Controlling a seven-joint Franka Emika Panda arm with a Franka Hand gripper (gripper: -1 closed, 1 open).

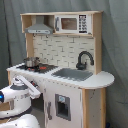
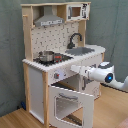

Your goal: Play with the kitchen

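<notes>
Your toy kitchen [image 2: 55, 60] stands against the grey curtain [image 2: 10, 50]. Its oven door [image 2: 70, 102] hangs open, maybe for reaching inside. The gripper [image 2: 75, 68] is by the front edge; I cannot tell its grip.

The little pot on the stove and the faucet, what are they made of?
The pot looks like shiny metal: silvery, with bright glints. It could be silver-coated plastic. The faucet looks like matte black plastic or painted metal: dark, smooth, hardly any shine. The kitchen frame looks like pale wood with white painted panels.
</notes>
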